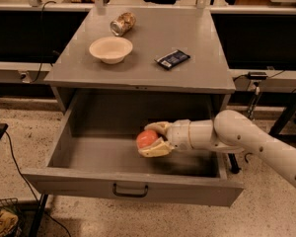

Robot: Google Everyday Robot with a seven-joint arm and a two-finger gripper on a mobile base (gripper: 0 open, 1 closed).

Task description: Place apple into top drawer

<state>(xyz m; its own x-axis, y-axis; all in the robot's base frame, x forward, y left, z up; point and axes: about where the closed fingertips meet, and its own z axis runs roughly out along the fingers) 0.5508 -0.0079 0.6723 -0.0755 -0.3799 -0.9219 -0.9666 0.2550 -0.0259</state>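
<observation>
The apple (146,138) is a small red-orange fruit held between my gripper's cream fingers. My gripper (151,139) reaches in from the right and is shut on the apple, holding it inside the open top drawer (89,177), near the middle and low over the drawer floor. The drawer is pulled fully out, with its dark handle (130,190) centred on the front panel. My white arm (246,142) crosses over the drawer's right side.
On the grey tabletop (197,78) stand a cream bowl (111,49), a brownish can (123,23) lying on its side, and a dark snack packet (172,59). Cables and table legs run along the floor at right and left.
</observation>
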